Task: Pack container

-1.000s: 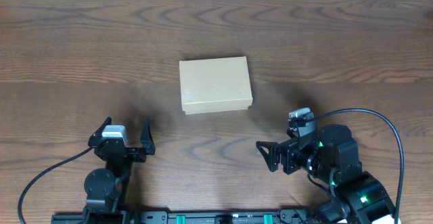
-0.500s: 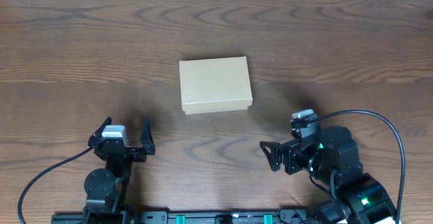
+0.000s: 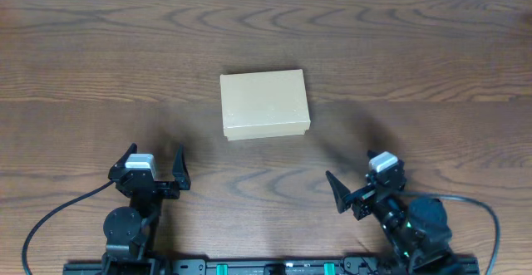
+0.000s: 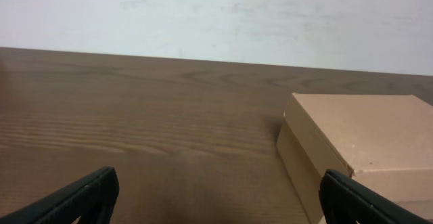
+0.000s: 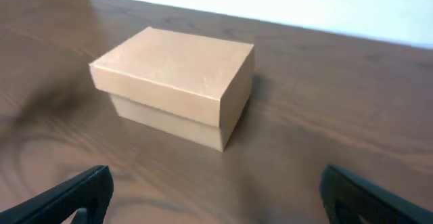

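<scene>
Both jaws gape wide, holding nothing. Your right gripper (image 5: 215,201) has drawn back from the closed container (image 3: 264,103) at mid-table, the left gripper (image 3: 153,159) idles, so packing looks finished.

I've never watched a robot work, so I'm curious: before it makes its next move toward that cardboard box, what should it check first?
1. Cardboard box sitting flat on the table: ok.
2. Lid open for packing: not ok, it is shut.
3. Left claw open and empty: ok.
4. Right claw open and empty: ok.
5. Things to pack in view: not ok, none visible.
6. Which edge the lid hinges on: cannot tell.
</scene>
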You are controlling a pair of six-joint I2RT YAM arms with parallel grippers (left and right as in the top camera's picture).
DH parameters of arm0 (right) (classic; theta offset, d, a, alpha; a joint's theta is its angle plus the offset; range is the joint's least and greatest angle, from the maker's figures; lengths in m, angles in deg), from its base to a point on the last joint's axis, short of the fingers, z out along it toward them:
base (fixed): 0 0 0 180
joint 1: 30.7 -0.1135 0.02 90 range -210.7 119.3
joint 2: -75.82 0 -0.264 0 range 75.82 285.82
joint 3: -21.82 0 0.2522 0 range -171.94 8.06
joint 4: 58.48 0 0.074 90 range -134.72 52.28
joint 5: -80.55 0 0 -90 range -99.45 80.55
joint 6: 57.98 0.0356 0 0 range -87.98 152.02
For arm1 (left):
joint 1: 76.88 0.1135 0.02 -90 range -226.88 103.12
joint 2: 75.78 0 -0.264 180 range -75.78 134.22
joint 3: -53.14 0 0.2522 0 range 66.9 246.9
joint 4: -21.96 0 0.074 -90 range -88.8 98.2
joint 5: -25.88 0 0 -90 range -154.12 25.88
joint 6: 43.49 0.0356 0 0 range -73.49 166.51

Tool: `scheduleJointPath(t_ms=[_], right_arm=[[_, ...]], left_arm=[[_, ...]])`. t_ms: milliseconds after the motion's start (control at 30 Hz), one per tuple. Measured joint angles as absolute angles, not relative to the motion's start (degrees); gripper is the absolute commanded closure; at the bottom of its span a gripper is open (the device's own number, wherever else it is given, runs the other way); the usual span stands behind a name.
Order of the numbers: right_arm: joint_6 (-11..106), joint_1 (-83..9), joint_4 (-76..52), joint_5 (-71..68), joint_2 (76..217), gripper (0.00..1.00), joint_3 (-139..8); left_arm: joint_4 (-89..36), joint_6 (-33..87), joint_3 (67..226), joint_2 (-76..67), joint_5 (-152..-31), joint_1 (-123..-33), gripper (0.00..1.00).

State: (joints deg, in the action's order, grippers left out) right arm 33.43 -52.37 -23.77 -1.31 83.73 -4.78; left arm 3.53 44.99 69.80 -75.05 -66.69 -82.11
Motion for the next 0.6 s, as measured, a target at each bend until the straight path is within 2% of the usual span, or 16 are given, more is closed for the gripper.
scheduleJointPath(t_ms=[200, 600], right_arm=[[30.4, -52.4, -30.5, -1.4, 78.5, 0.01, 3.3], [27.6, -52.4, -31.9, -1.4, 76.5, 0.01, 3.7]], left_arm=[[3.5, 45.0, 69.8, -75.0, -66.7, -82.1, 0.05], [3.5, 45.0, 69.8, -75.0, -66.7, -82.1, 0.05]])
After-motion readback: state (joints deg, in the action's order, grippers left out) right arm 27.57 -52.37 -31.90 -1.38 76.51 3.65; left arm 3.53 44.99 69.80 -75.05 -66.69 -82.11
